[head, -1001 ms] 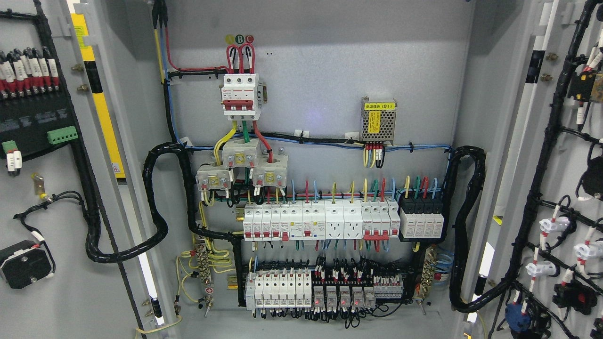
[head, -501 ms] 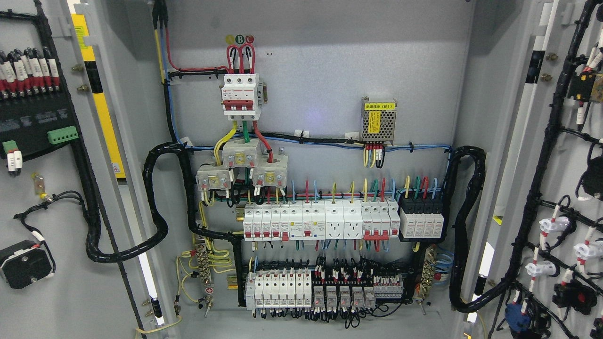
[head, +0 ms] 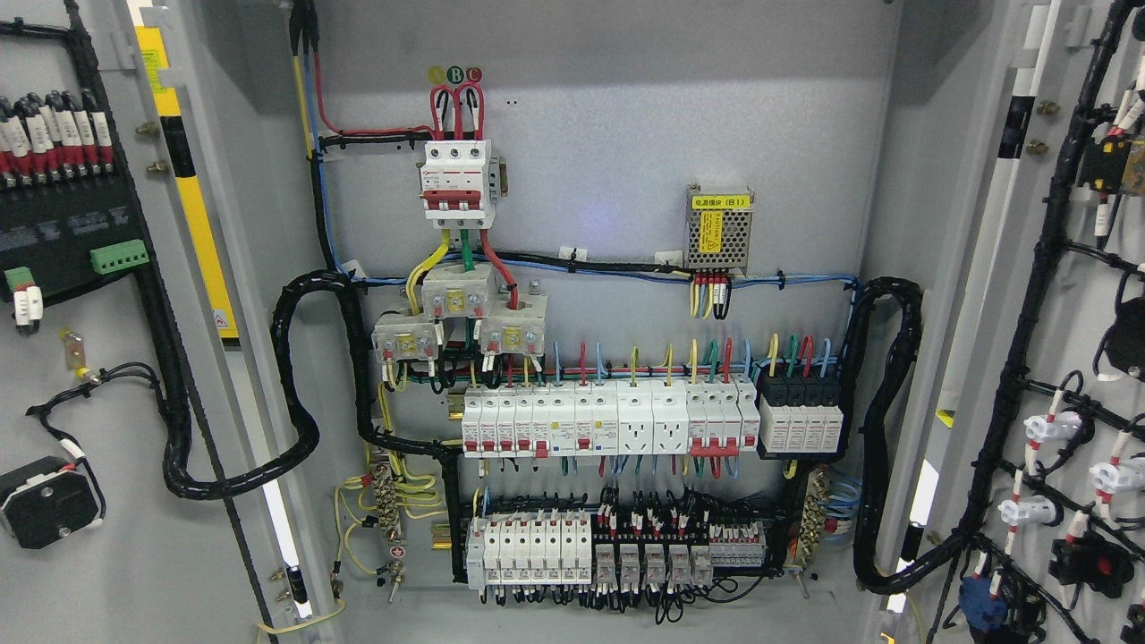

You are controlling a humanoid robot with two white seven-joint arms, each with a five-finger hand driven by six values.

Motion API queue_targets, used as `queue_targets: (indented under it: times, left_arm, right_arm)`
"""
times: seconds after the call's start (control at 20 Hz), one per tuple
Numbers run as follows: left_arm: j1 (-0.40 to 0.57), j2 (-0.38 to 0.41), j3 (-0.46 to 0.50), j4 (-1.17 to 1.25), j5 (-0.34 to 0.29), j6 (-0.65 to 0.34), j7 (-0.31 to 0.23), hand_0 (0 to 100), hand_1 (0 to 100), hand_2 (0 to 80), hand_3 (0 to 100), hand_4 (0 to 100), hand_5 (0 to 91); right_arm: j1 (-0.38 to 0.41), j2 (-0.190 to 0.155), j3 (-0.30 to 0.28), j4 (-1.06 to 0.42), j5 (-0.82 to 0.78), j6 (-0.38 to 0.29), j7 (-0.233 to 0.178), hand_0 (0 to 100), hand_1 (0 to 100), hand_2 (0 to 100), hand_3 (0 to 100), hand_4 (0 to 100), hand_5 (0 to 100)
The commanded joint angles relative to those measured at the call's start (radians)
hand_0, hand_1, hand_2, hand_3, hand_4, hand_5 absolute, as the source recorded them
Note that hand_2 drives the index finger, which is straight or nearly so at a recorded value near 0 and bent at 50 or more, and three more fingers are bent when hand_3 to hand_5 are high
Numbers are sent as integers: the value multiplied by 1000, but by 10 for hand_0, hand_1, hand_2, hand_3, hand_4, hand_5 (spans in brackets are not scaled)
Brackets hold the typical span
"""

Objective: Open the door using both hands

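A: Where do the doors stand?

B: Both are swung wide. The grey steel left door [head: 134,555] fills the left edge and shows its inner face, with a black terminal block [head: 63,224] mounted on it; the grey steel right door [head: 1087,304] does the same on the right, carrying white and black switch backs. Judging from that, the opening looks done.

A: Why the fat black cable looms?

B: The corrugated black conduit on the left [head: 295,376] and its twin on the right [head: 881,429] each bow in a slack loop from cabinet to door, seemingly so a leaf can swing without straining the wires.

A: And inside?

B: A red-and-white three-pole main breaker [head: 457,183] sits up top, with a row of white miniature breakers [head: 608,422] below on the grey back plate [head: 626,116].

A: The robot hands?

B: Neither robot hand nor arm is in view, so I can't tell their pose or whether they hold anything.
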Motion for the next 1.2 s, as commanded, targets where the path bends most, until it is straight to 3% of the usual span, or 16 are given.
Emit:
queue_targets:
  times: [0.0,0.15,0.25,0.4,0.5,0.75,0.9,1.15]
  left_arm:
    - [-102,-74,-112,671,-51,37,116,57,145,0,0,0,0]
    - [-221,-50,-120,924,-67,71,124,127,167,0,0,0,0]
    - [-252,-54,-121,991,-68,89,133,152,177,0,0,0,0]
    - [-252,-60,-164,998,-103,138,251,180,202,0,0,0,0]
    - [-251,-59,-244,998,-149,229,301,204,203,0,0,0,0]
    - [-255,-62,-262,995,-157,263,378,248,205,0,0,0,0]
    - [-258,-60,-278,991,-177,321,383,273,203,0,0,0,0]
    - [-258,-60,-302,992,-212,329,383,294,197,0,0,0,0]
  right_arm:
    - [-33,125,48,522,109,4,-20,214,108,0,0,0,0]
    - [-106,146,54,738,111,33,-77,215,107,0,0,0,0]
    - [-158,163,56,883,111,37,-80,215,107,0,0,0,0]
    - [-202,163,59,971,112,50,-88,215,108,0,0,0,0]
    - [-208,163,56,986,112,121,-91,214,108,0,0,0,0]
    - [-208,162,56,988,119,291,-137,214,108,0,0,0,0]
    - [-228,163,54,983,131,404,-157,214,108,0,0,0,0]
    - [-292,166,59,983,135,566,-195,214,109,0,0,0,0]
